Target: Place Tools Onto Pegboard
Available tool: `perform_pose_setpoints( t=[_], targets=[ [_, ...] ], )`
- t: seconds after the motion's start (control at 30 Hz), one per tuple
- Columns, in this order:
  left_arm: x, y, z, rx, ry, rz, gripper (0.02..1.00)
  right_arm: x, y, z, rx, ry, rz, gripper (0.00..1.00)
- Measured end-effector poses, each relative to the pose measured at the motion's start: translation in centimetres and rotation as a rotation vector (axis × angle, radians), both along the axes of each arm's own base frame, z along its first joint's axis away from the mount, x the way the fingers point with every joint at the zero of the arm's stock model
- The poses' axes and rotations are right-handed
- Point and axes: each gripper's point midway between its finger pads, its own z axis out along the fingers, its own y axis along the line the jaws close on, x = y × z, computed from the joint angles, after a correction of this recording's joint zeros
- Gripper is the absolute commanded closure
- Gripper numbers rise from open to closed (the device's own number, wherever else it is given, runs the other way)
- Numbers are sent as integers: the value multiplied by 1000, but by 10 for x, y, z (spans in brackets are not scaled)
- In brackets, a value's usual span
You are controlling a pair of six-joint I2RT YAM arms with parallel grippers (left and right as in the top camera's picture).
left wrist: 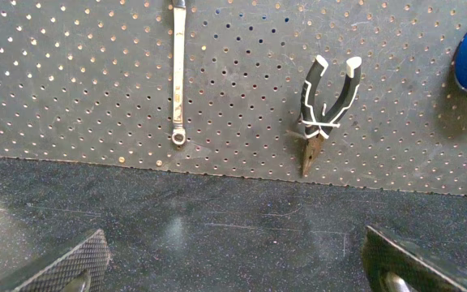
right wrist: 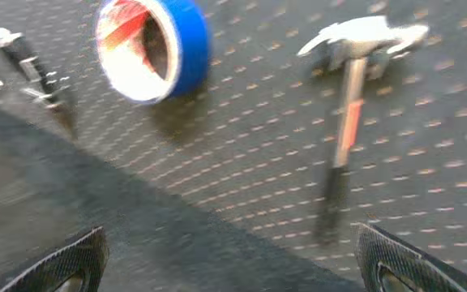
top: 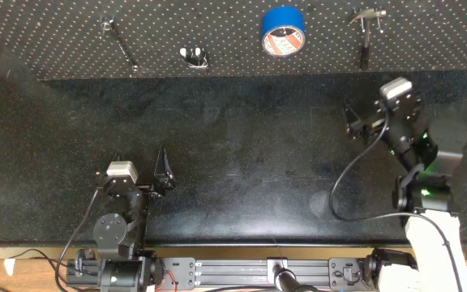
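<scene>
Progress: judged complete or nearly so; all four tools seen hang on the pegboard (top: 217, 49), none in a gripper.
Left to do: probably only backing the arms off.
Pegboard: 1, along the far edge of the table (top: 242, 162).
Hammer (right wrist: 351, 97): 1, head up, right end of the row.
Tape roll (right wrist: 152, 49): 1, blue, beside the hammer.
Wrench (left wrist: 178, 73): 1, left end.
Pliers (left wrist: 324, 113): 1, nose down, between wrench and tape roll.
Left gripper (left wrist: 233, 272): 1, fingers wide, empty, over the table.
Right gripper (right wrist: 233, 268): 1, fingers wide, empty, facing the hammer.
</scene>
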Motion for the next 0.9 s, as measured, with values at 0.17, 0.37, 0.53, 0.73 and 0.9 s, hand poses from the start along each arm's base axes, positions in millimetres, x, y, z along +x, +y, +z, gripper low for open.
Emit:
perform_pose_setpoints(
  t=[0.17,0.37,0.53,0.73,0.9],
  targets=[
    [0,0,0,0,0,-2,25,-25,37,-21,-50,23,-23,9],
    [0,0,0,0,0,-2,23,-59,-9,-25,-71,-173,-289,9],
    [0,0,0,0,0,-2,23,-81,-16,-26,-60,-233,-314,9],
    [0,0,0,0,0,-2,23,-96,-18,-54,-115,-150,-308,9],
    [0,0,0,0,0,-2,25,-97,-19,-50,-60,-154,-320,9]
  ],
)
